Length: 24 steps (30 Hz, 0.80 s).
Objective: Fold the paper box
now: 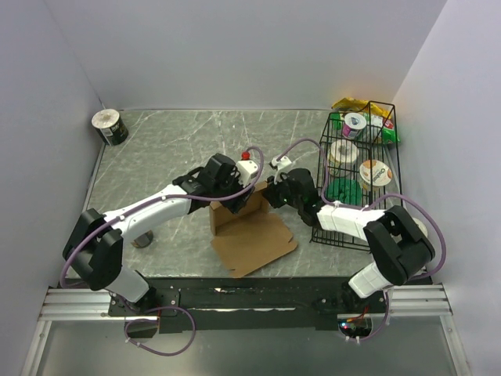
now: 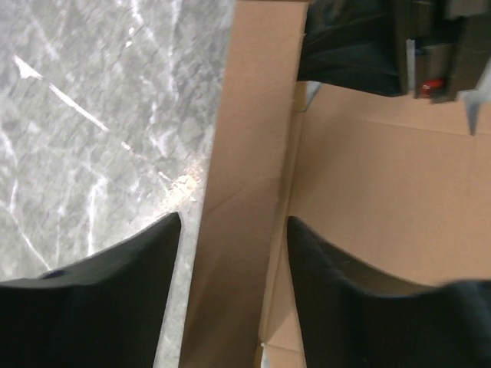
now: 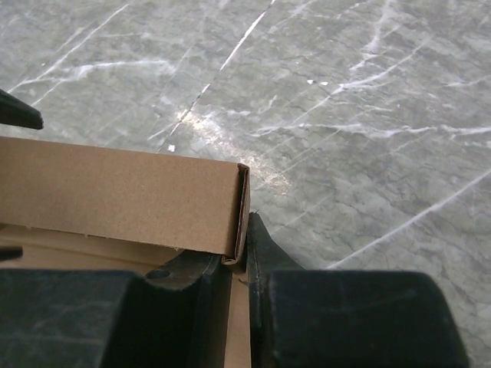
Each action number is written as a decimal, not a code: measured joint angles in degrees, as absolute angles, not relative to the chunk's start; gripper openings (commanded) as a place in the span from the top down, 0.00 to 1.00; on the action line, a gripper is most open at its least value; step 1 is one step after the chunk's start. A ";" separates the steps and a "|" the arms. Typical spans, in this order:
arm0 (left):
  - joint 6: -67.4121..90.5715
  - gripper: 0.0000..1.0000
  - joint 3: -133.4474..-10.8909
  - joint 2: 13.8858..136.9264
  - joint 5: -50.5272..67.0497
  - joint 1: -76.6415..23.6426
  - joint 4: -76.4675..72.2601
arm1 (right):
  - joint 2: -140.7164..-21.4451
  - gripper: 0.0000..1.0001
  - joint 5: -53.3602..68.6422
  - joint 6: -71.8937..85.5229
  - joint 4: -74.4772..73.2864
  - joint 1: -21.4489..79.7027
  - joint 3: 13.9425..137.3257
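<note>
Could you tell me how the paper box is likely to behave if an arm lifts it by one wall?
Probably light and floppy: the paper box is thin sheet, part lying flat. Its raised wall shows a doubled edge, so it is likely stiffer there. On the smooth marble table it may slide when pushed.

The box (image 1: 250, 235) is brown card. It is dull, not shiny, and smooth with a fine grain and sharp pressed folds. The table (image 1: 172, 149) looks like grey stone with white veins, and it is slick and shines where the light hits it. My left fingers (image 2: 100, 307) are black and dull, like hard plastic. My left arm (image 1: 156, 210) has a smooth white shell with a soft shine. The basket (image 1: 322, 180) is thin black wire.
</note>
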<state>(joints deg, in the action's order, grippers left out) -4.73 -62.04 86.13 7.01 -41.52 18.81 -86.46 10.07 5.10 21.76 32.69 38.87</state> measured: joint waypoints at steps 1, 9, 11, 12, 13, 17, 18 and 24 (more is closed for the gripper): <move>-5.04 0.52 -62.00 86.19 6.33 -41.67 18.90 | -86.35 0.98 9.30 5.13 21.63 32.93 38.87; -6.13 0.73 -61.63 86.19 3.25 -43.53 19.11 | -86.17 0.98 2.90 5.74 21.28 35.07 39.00; -6.55 0.79 -61.60 86.19 2.26 -44.25 19.16 | -86.17 0.98 1.39 5.91 21.02 35.66 39.11; -6.59 0.80 -61.60 86.24 1.80 -44.38 19.14 | -86.17 0.99 0.32 6.11 20.86 36.01 39.20; -6.61 0.84 -61.60 86.32 1.41 -44.58 19.16 | -86.17 0.99 -0.84 6.20 20.60 36.34 39.33; -6.70 0.90 -61.60 86.85 -0.80 -45.56 18.98 | -86.17 0.99 -4.73 6.79 20.21 37.39 39.44; -6.72 0.91 -61.60 87.00 -1.26 -45.76 18.85 | -86.17 0.99 -5.39 6.92 20.18 37.54 39.44; -6.83 0.94 -61.60 88.01 -2.92 -46.52 17.39 | -86.17 0.99 -10.37 8.10 20.10 38.46 39.40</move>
<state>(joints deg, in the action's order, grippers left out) -6.83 -61.60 88.01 -2.92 -46.52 17.39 -86.17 -10.37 8.10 20.10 38.46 39.40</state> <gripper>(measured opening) 0.370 0.141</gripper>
